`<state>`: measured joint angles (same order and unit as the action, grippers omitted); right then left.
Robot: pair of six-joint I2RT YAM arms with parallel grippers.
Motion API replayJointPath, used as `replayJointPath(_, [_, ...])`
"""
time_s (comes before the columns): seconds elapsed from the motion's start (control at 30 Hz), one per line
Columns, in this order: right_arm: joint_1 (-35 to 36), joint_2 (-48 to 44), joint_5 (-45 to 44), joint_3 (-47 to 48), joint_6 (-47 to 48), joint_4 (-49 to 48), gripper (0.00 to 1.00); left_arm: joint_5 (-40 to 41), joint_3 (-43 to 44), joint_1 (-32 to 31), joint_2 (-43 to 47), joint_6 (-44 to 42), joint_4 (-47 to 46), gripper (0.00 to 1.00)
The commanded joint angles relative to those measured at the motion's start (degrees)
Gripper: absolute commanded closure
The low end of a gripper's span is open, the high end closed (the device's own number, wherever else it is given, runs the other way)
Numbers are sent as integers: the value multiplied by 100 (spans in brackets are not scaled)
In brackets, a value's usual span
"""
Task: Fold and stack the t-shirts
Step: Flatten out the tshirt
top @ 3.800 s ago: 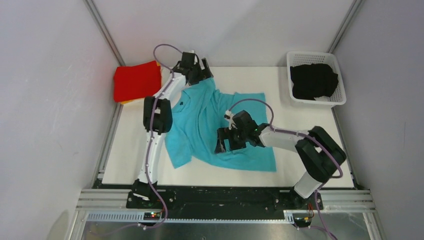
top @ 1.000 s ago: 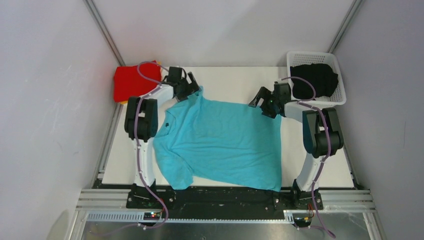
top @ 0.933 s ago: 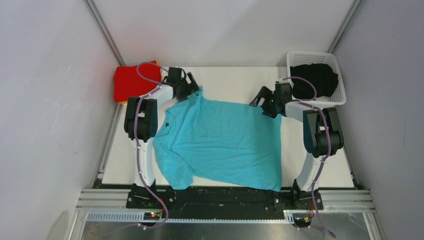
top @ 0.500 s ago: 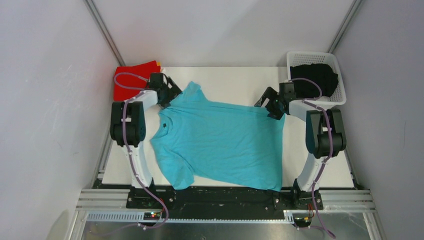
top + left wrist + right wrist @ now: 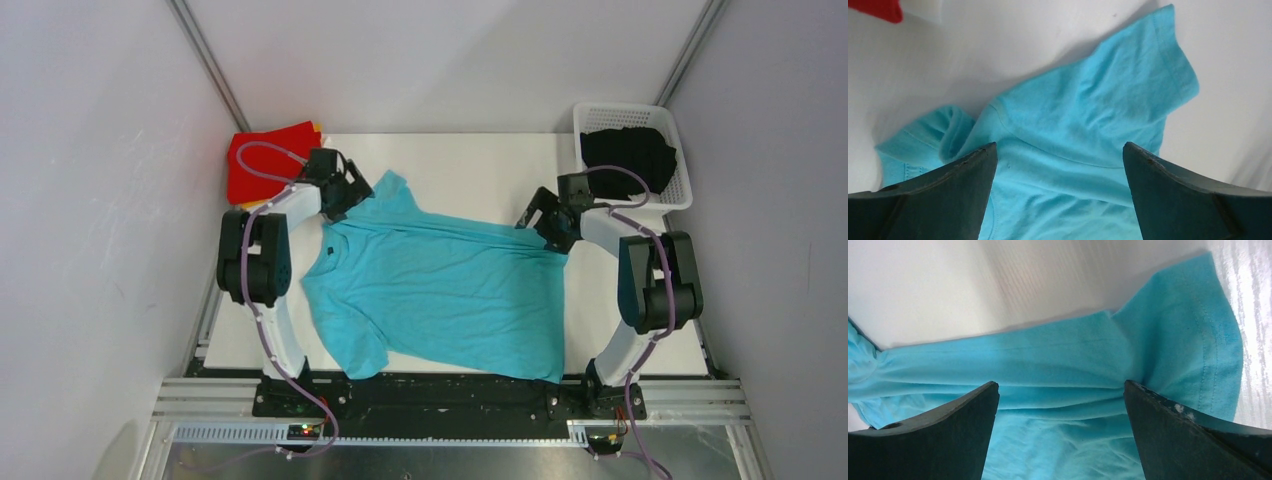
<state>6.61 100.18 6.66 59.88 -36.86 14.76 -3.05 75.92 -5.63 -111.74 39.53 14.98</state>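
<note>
Spreading looks nearly done: turquoise-blue fabric t-shirt lies mostly flat, sleeve below your open, empty left gripper, hem corner below the open, empty right gripper; next, pinch both and fold over.

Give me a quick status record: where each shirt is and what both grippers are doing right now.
turquoise shirt: spread out on the table, collar to the left, wrinkled along its far edge
left gripper: open, over the shoulder by the far sleeve, gripping nothing
right gripper: open, over the far hem corner, gripping nothing
red shirt: folded, far left corner
black shirt: bunched in the basket, far right corner
</note>
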Motion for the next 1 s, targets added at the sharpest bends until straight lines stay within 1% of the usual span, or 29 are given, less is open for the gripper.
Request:
replayJointPath(0.0, [69,-509,-169,104,447,-534,1,196,504,-104,524,-224,101,0])
replayJointPath(0.1, [178,-539,-266,172,616,-817,1,184,724,-373,506,-261,109,0])
replayJointPath(0.17, [199,-417,-338,226,655,-942,1,61,867,-534,306,-291,105,0])
replayJointPath(0.3, [210,80,-347,450,530,-715,1,-538,1255,-806,-235,-286,104,0])
replayJointPath(0.47, [215,545,-319,693,434,-571,1,-878,1658,-1007,-795,-175,109,0])
replayJointPath(0.63, [207,826,-225,872,242,-408,1,-843,1907,-1093,-1244,1,105,0])
replayJointPath(0.73, [171,1023,-121,1112,175,-293,1,-614,2119,-1090,-1569,215,110,0])
replayJointPath(0.9, [68,1494,40,1626,111,-226,1,-347,3007,-1056,-2307,921,191,0])
replayJointPath(0.97, [16,1696,72,1896,79,-147,0,-262,3368,-932,-2587,1239,215,0])
